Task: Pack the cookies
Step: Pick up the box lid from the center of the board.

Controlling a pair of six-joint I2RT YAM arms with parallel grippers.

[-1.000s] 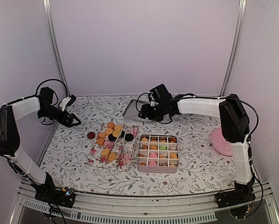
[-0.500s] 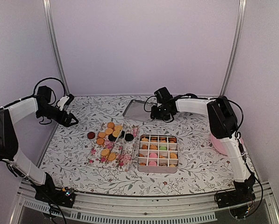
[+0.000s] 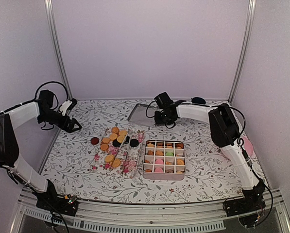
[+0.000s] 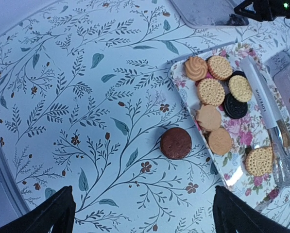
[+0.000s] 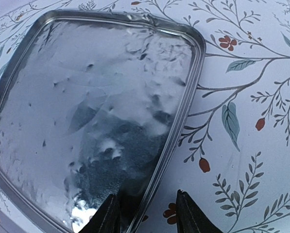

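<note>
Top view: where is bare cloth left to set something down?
Bare: the near strip in front of the floral tray and divided tin, and the stretch between tin and pink plate. Crowded: tray and tin sit almost touching mid-table; the right tool hangs at the metal lid behind them.

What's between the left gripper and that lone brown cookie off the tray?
Only bare floral tablecloth, as the left wrist view shows: nothing lies between the left gripper and the brown cookie.
</note>
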